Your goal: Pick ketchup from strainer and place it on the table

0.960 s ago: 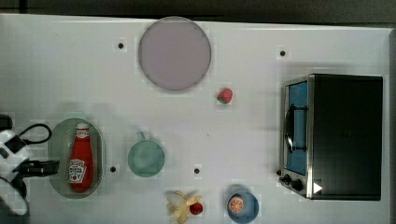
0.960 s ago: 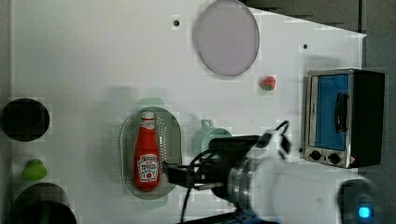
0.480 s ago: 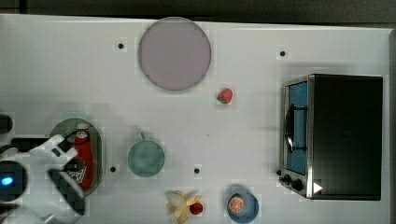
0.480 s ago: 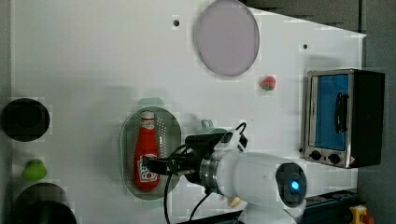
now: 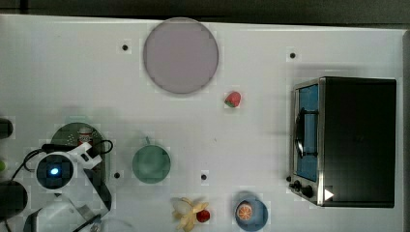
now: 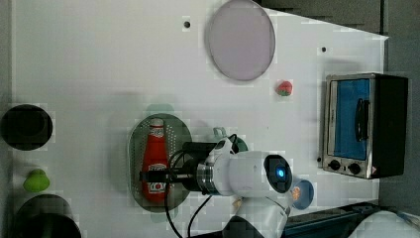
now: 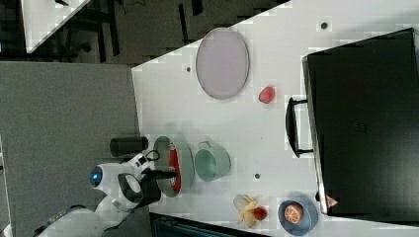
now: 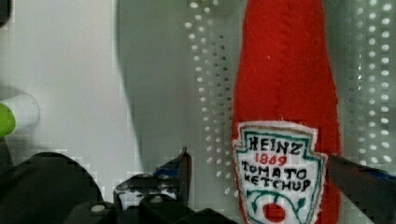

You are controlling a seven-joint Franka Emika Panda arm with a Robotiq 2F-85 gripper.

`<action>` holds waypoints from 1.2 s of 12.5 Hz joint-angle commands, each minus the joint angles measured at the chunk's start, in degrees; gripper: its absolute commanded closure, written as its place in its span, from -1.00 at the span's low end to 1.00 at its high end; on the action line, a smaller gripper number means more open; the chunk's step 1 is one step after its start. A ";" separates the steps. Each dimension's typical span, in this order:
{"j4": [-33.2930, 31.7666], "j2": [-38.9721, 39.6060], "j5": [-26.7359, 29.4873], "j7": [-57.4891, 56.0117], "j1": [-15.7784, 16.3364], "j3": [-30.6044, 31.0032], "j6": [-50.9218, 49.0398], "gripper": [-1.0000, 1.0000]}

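The ketchup lies flat in the strainer, low and left of centre in the left view, its white cap toward the frame's top and its label toward the bottom. The strainer sits on the white worktop, with a teal mug just beside it on the top view's right. The hand hangs over the bottle's label end with its fingers spread wide, and nothing is held: in the wrist view 1 finger stands over the perforated basin on one side of the bottle and the other dark finger shows at the frame's edge on the far side, so the label sits between the 2. Judged from this, the step in hand is the approach for the pick; the bottle has not been lifted. The next move calls for lowering the hand until the fingers straddle the bottle's body, closing on it across its width, then lifting clear of the strainer's rim before carrying it to a bare patch of worktop. The soft-looking, felt-like bottle may squash under the grip.
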 commanded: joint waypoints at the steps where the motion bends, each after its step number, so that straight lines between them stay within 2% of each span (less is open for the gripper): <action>1: 1.60 0.74 0.30 3.12 1.34 -1.65 2.48 -1.00; 4: 2.23 1.79 0.30 3.12 4.37 -5.46 2.63 -1.00; 5: 2.41 1.82 0.30 3.12 5.55 -6.65 2.64 -0.92; 8: 3.08 1.81 0.30 3.12 8.09 -8.09 3.43 -0.20; 11: 3.21 0.00 0.32 3.12 8.04 -7.41 2.47 -0.18; 15: 4.63 -10.03 2.01 3.99 7.28 -5.98 -8.41 -0.18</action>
